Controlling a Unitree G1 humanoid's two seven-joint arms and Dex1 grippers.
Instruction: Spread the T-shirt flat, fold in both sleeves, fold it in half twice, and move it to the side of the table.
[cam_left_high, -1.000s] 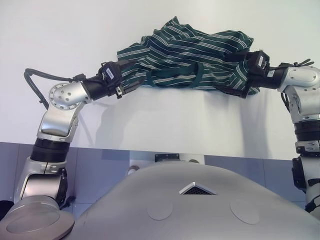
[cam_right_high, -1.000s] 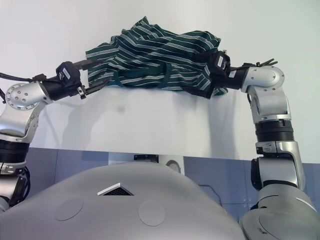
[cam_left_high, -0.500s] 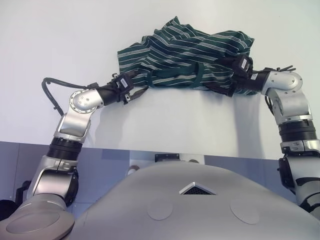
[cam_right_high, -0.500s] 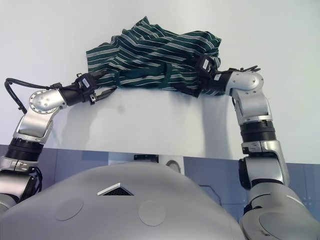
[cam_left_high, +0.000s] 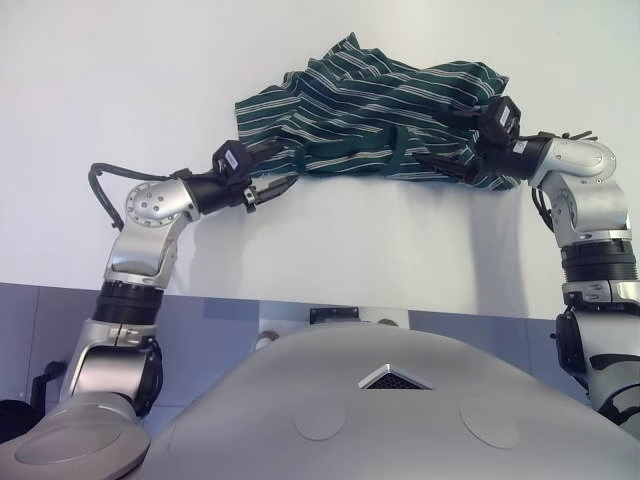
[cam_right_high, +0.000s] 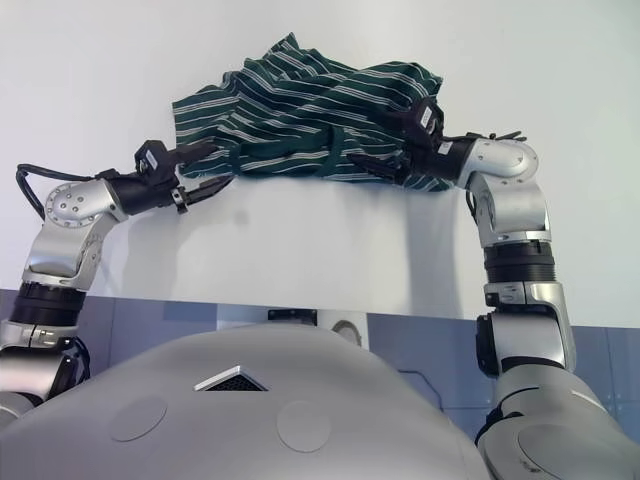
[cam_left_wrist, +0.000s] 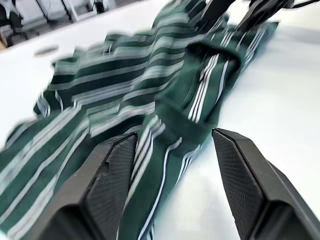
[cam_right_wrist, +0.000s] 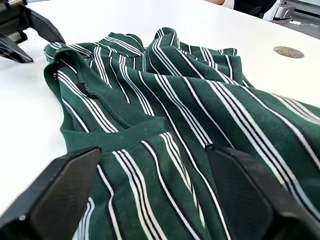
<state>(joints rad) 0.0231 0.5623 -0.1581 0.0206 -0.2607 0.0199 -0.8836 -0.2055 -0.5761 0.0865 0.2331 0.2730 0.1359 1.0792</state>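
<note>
The shirt is being seen bunched up far back on the counter. The left hand and right hand are being held open at its ends, gripping nothing. Nothing looks spread or folded yet.

1. This is looking like a lab or office workroom: a broad white table is stretching out as the work surface.
2. Beyond the right gripper, a round metal disc is sitting in the tabletop, and grey equipment is standing past the table's edge.
3. Far beyond the left gripper, blurred furniture legs are standing.
</note>
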